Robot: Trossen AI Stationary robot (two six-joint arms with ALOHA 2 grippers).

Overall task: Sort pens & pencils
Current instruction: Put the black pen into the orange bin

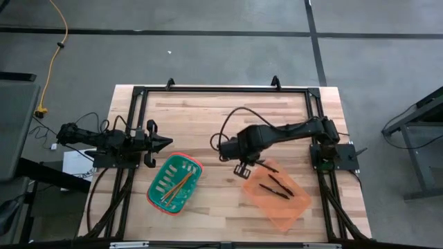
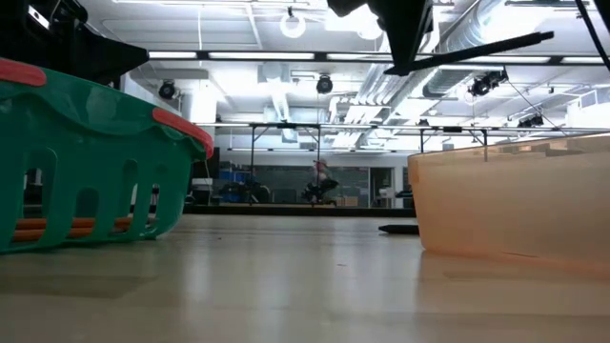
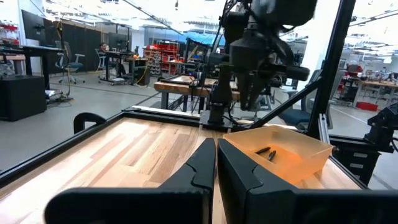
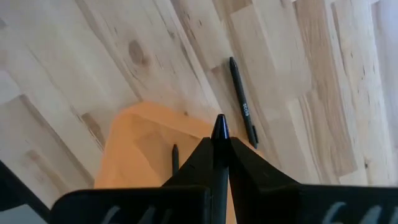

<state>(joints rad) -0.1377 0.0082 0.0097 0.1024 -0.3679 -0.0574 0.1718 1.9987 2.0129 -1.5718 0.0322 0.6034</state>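
I counted two pens (image 1: 278, 185) in the orange bin (image 1: 275, 210) and one pen (image 4: 242, 104) on the table (image 1: 208, 124) beside it. My right gripper (image 4: 220, 126) pinched a fourth above the bin's corner. Two pencils (image 1: 178, 187) lay in the green basket (image 1: 158, 178). My left gripper (image 1: 165, 142) waited, fingers together, beside the basket.

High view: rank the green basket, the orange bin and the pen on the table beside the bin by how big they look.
1. Orange bin, though the green basket looks nearly as big, so that order is unsure.
2. Green basket.
3. Pen, clearly smallest.
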